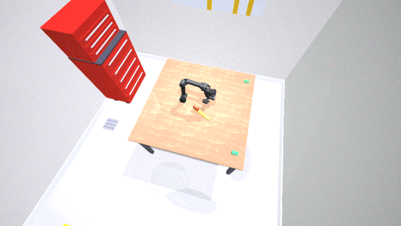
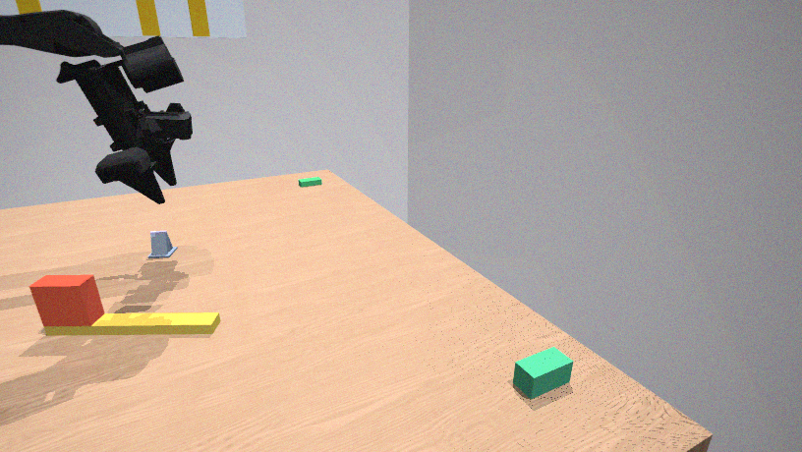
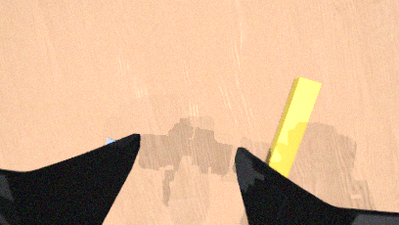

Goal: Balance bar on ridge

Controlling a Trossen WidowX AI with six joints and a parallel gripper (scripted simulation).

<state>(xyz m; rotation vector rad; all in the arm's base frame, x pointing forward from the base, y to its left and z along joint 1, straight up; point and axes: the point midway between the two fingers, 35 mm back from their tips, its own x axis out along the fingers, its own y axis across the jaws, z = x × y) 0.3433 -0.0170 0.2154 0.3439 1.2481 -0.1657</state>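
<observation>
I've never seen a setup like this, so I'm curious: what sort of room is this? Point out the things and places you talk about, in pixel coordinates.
It looks like a workshop or small lab, judging by the tall red cabinet (image 1: 92, 60) with many long-handled drawers, the black mechanical arm (image 1: 195, 83) (image 2: 109, 106), and the wide wooden table (image 1: 174, 134) (image 2: 336, 269) under it.

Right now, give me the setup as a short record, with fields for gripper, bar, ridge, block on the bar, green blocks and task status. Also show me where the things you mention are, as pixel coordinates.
gripper: open, above the table, nothing held (image 1: 212, 98) (image 2: 163, 194) (image 3: 189, 142)
bar: yellow (image 1: 204, 115) (image 2: 162, 319) (image 3: 295, 124), flat on the table
ridge: blue-gray (image 2: 160, 244) (image 3: 110, 141), upright, apart from the bar
block on the bar: red (image 1: 195, 107) (image 2: 66, 306), at one end
green blocks: two, one nearer the exterior camera (image 1: 235, 153) (image 2: 543, 373), one farther (image 1: 246, 81) (image 2: 310, 182)
task status: bar not on ridge
</observation>
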